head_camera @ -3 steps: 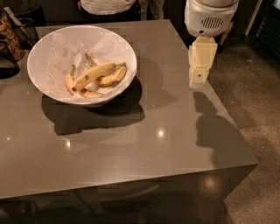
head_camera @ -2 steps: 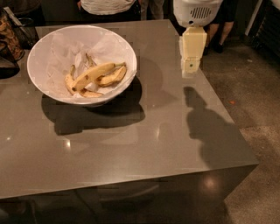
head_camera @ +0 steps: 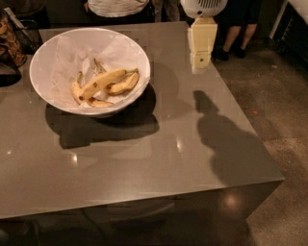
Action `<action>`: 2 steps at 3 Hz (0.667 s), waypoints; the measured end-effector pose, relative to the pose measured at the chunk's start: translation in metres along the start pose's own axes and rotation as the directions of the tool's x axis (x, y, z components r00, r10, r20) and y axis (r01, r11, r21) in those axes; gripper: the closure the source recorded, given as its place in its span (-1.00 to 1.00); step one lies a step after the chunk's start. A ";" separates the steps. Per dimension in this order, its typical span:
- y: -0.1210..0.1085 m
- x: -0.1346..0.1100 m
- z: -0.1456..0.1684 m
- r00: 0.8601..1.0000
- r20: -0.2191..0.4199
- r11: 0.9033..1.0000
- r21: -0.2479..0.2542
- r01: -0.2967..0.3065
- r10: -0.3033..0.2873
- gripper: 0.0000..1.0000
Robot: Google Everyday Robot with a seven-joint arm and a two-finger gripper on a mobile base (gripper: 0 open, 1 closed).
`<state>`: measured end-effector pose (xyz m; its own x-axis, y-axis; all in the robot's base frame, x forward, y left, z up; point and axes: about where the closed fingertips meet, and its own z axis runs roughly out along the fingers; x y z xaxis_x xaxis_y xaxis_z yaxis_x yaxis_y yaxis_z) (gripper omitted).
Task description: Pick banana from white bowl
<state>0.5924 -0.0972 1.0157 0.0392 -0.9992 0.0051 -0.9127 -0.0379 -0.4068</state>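
The banana (head_camera: 103,82) lies in the white bowl (head_camera: 45,45) on a crumpled paper lining (head_camera: 67,53), resting across shorter, browner bananas (head_camera: 124,86). The robot's tool (head_camera: 200,61) hangs above the far right part of the bench (head_camera: 144,163), well apart from the bowl. Nothing of the pick appears done: the fruit is untouched, and the reach over the bowl, the descent, the grasp and the lift all look left to do. The tool carries nothing visible; whether it is open or closed cannot be told from this angle. The arm above it is cut off by the top edge, as are bystanders (head_camera: 118,6) behind the bench and dark objects (head_camera: 12,45) at left. The banana's underside is hidden by its neighbours.
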 end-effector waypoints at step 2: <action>-0.024 -0.034 0.008 0.987 0.121 0.994 0.021 0.104 -0.106 -1.00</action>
<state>0.6159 -0.0622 1.0179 0.1844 -0.9809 -0.0623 -0.8950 -0.1414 -0.4231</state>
